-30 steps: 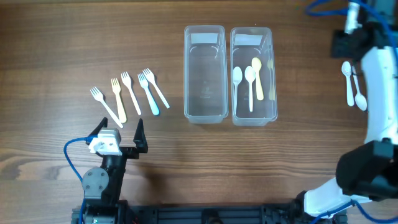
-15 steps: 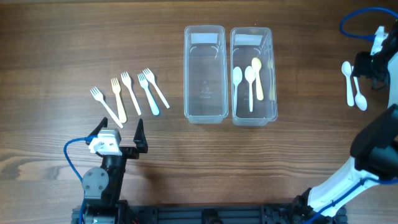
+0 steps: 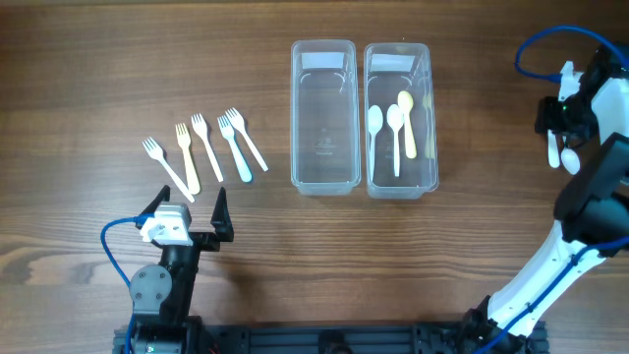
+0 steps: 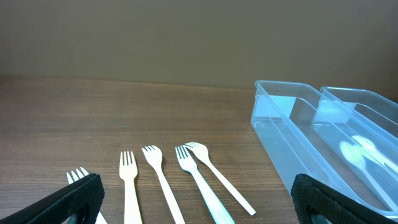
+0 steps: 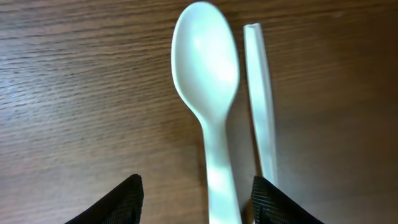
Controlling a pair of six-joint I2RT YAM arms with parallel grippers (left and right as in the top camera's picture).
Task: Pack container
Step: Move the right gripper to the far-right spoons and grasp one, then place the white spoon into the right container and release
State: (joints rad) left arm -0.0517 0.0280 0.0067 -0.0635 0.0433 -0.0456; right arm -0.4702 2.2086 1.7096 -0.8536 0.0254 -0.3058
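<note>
Two clear containers stand side by side. The left container (image 3: 295, 118) is empty, and the right container (image 3: 430, 118) holds three spoons (image 3: 395, 123). Several plastic forks (image 3: 206, 147) lie on the table at left, and they also show in the left wrist view (image 4: 158, 180). My left gripper (image 3: 192, 211) is open and empty just in front of the forks. My right gripper (image 3: 562, 133) is low over two white spoons at the far right. In the right wrist view its open fingers (image 5: 199, 205) straddle the handle of one white spoon (image 5: 208, 74). The second spoon's handle (image 5: 261, 93) lies beside it.
The wooden table (image 3: 98, 59) carries everything. The right arm's white links (image 3: 590, 226) run along the right edge. The left arm's base (image 3: 157, 295) sits at the front left. Both containers show at the right in the left wrist view (image 4: 298, 130).
My right gripper has moved down and in over the two white spoons at the far right and now covers most of them. The left arm has not moved.
</note>
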